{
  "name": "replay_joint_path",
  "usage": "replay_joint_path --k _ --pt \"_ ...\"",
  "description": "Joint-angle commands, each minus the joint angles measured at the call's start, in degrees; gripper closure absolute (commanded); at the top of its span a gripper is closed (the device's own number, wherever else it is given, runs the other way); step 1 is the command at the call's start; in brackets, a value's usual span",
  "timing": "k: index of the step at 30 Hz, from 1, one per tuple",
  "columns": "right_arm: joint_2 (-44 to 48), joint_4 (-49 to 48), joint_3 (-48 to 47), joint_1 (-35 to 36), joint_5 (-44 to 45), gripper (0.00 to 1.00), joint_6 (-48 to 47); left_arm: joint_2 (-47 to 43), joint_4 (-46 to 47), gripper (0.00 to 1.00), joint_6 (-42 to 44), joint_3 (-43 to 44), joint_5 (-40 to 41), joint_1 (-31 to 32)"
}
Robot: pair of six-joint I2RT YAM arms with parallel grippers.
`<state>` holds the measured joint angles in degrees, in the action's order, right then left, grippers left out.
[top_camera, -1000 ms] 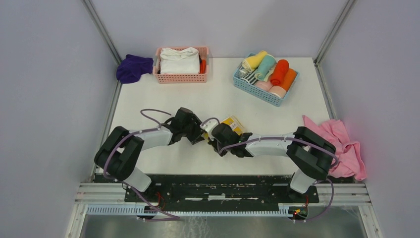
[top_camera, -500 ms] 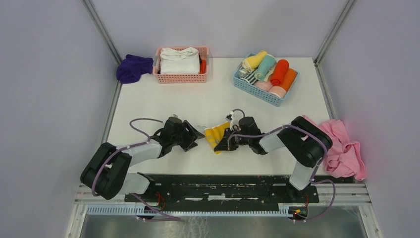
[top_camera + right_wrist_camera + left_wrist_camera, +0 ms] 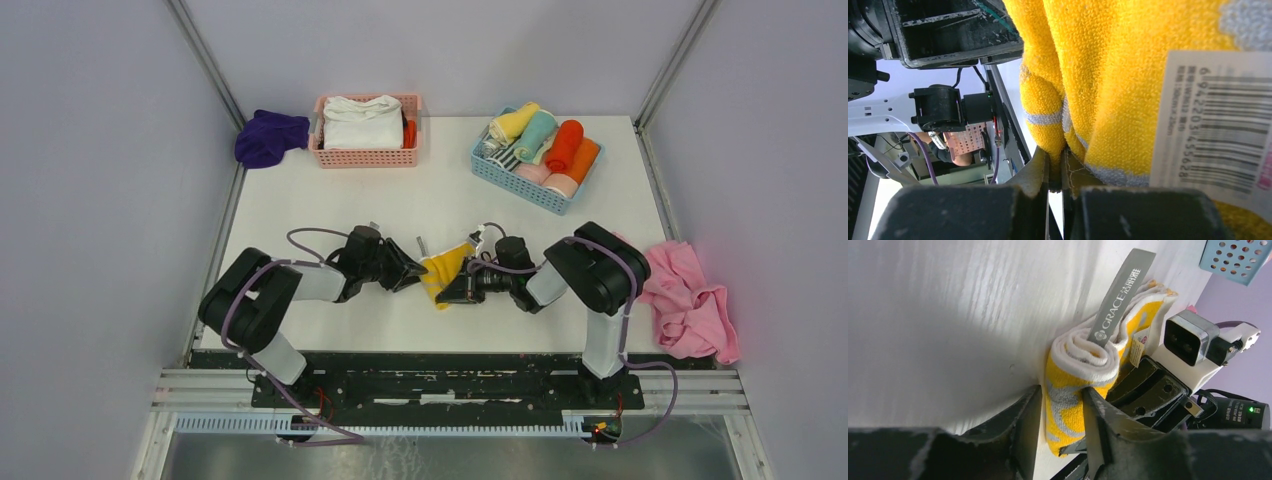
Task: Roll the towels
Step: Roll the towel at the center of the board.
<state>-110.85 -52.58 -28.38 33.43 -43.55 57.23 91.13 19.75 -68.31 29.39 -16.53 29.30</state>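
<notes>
The yellow towel (image 3: 445,268) lies partly rolled at the near middle of the table (image 3: 330,205). In the left wrist view its rolled end (image 3: 1083,350) shows white coils and a grey label. My left gripper (image 3: 411,273) comes in from the left, and its jaws (image 3: 1062,390) hold the roll on both sides. My right gripper (image 3: 462,287) is on the towel's right. It is shut on a fold of the yellow cloth (image 3: 1118,75), pinched thin between the fingertips (image 3: 1055,165). The purple towel (image 3: 270,137) lies crumpled at the far left corner, untouched.
A pink basket (image 3: 365,155) with white cloths stands at the back left. A blue basket (image 3: 520,185) with several rolled towels stands at the back right. A pale pink cloth (image 3: 690,300) hangs over the table's right edge beside the right arm.
My left gripper pulled back to the left, then returned to the towel's rolled end and narrowed round it. My right gripper kept its pinch and turned its wrist, staying nearly in place.
</notes>
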Motion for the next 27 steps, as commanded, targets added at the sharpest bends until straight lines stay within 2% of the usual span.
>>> replay_joint_path --k 1,5,8,10,15,18,20,27 --pt "1.4 8.5 -0.4 -0.6 1.8 0.88 -3.4 4.7 -0.3 0.58 0.8 0.8 1.4 1.0" --pt "7.4 20.4 -2.7 -0.6 5.1 0.75 -9.9 6.4 -2.6 0.58 -0.5 0.9 4.4 1.8" --pt "14.0 33.0 -5.2 -0.4 9.5 0.65 -16.2 6.4 -7.3 0.56 -1.2 1.5 7.8 2.3" --pt "18.8 43.5 -7.2 -0.2 13.8 0.6 -20.6 6.5 -9.9 0.56 -1.8 2.1 9.7 2.6" --pt "30.1 61.9 -12.7 3.5 29.6 0.49 -30.6 7.4 -12.3 0.55 -3.5 3.6 11.4 3.6" --pt "35.1 67.8 -16.1 8.4 40.6 0.48 -34.8 8.3 -13.2 0.54 -4.1 4.9 11.7 4.4" --pt "35.8 70.0 -18.6 14.1 48.7 0.49 -37.3 8.9 -13.6 0.54 -4.6 5.4 11.7 4.7" --pt "27.6 69.6 -25.6 26.4 64.8 0.52 -42.3 9.4 -14.6 0.53 -5.1 5.7 11.8 5.1"
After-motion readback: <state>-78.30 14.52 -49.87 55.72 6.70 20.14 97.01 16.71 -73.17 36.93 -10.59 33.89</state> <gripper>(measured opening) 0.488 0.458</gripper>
